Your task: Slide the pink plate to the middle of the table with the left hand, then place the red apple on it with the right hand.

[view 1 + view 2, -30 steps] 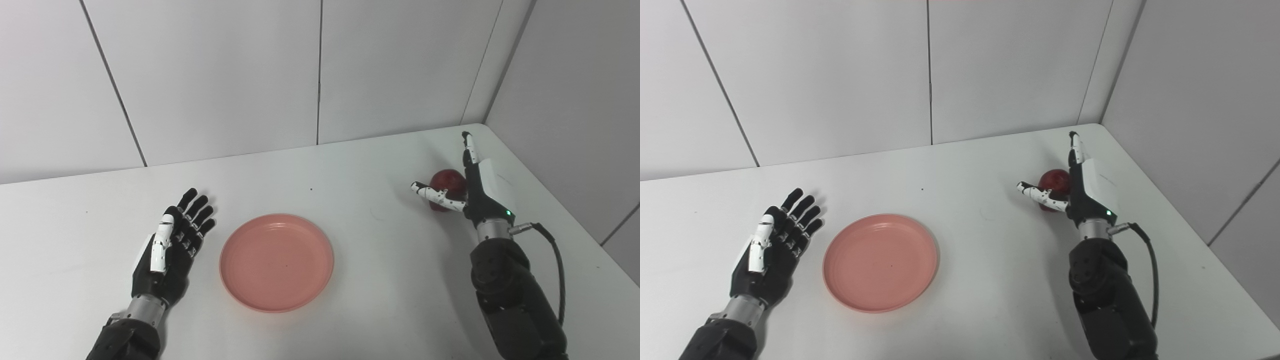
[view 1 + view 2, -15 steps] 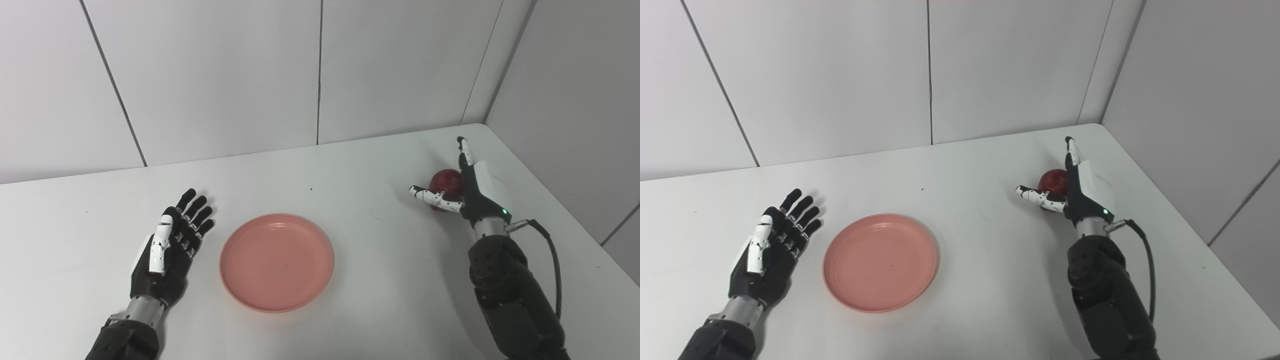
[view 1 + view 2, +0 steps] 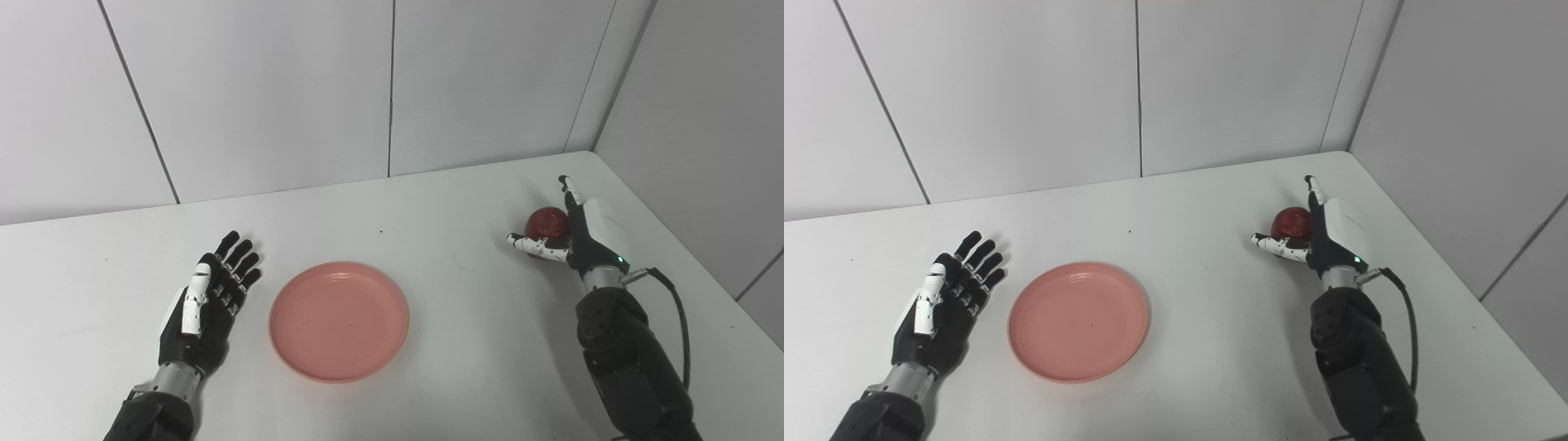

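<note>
The pink plate (image 3: 339, 320) lies flat and bare near the middle of the white table. To its left my left hand (image 3: 205, 306) rests open, fingers spread, a short gap from the plate's rim. The red apple (image 3: 548, 223) sits at the far right of the table. My right hand (image 3: 579, 236) is against the apple's near right side, fingers extended behind it and thumb reaching under its left. The fingers are not closed around it. The apple's lower right part is hidden by the hand.
The white table (image 3: 429, 202) ends at grey wall panels behind and on the right, close to the apple. A black cable (image 3: 677, 318) loops off my right wrist.
My right hand has drawn in closer to the apple and lowered a little, thumb now nearer the fruit. The left hand and the plate have stayed put.
</note>
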Tool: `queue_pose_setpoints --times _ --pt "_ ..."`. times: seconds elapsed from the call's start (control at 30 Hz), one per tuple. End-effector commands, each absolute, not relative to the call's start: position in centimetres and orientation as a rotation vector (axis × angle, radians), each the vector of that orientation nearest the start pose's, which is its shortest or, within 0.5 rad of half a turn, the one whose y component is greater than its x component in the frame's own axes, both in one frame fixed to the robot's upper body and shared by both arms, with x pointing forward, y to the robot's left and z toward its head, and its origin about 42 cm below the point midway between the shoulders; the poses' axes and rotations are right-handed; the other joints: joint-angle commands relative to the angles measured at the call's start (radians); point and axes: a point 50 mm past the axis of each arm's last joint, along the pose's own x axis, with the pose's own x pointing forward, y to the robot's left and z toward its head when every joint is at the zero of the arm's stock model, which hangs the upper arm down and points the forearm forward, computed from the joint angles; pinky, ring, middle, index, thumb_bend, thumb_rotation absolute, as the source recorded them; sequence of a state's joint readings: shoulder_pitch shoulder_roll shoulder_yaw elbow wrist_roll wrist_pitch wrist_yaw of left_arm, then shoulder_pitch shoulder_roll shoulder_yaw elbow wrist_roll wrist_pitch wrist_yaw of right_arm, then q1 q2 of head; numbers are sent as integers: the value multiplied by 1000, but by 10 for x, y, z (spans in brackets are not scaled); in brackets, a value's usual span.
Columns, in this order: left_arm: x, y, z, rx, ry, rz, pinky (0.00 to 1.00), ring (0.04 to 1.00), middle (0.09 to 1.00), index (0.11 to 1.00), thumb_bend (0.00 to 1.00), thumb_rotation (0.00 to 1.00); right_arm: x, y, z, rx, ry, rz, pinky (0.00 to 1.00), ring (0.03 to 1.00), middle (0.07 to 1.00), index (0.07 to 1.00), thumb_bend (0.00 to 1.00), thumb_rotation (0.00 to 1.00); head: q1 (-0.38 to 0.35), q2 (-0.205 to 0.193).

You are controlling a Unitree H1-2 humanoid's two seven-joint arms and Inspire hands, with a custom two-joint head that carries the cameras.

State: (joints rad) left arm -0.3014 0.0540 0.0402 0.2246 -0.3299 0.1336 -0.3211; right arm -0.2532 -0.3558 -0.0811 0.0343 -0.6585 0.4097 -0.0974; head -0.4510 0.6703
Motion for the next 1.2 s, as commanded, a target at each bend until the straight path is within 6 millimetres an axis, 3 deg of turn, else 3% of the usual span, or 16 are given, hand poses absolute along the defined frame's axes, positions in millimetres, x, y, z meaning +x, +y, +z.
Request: queue_pose_setpoints --times 0.0,0.13,0.43,0.6,0.73,0.87,0.9,0.93,1.17 --pt "369 208 107 -280 118 -333 947 944 942 921 349 1000 368 -365 208 -978 63 -479 731 840 894 916 1000 411 2 1" --pt "368 209 107 -282 120 -335 950 946 945 928 347 1000 369 -366 208 -987 73 -477 740 839 887 900 1000 384 5 2" --pt "367 207 107 -282 124 -329 938 937 936 918 352 1000 372 -369 206 -990 91 -475 567 699 770 850 1000 338 9 4" --pt "366 207 108 -283 119 -334 947 943 944 929 345 1000 373 -369 207 -980 75 -452 576 684 738 767 975 272 11 6" --pt "366 206 108 -286 119 -339 951 948 946 926 351 1000 374 -369 207 -980 46 -444 520 597 639 651 900 169 13 8" --pt "366 206 108 -282 117 -342 949 948 947 925 357 1000 375 -368 207 -970 37 -435 477 540 584 582 828 129 15 9" --pt "366 206 108 -281 117 -342 946 947 946 925 356 1000 375 -368 207 -970 36 -432 461 522 566 519 622 137 15 9" --pt "366 206 108 -281 116 -343 944 945 945 925 356 1000 376 -368 206 -972 43 -432 449 511 557 503 573 139 15 9" --pt "366 206 108 -284 117 -345 945 944 945 928 356 1000 379 -368 205 -993 58 -429 356 438 494 485 518 136 21 9"
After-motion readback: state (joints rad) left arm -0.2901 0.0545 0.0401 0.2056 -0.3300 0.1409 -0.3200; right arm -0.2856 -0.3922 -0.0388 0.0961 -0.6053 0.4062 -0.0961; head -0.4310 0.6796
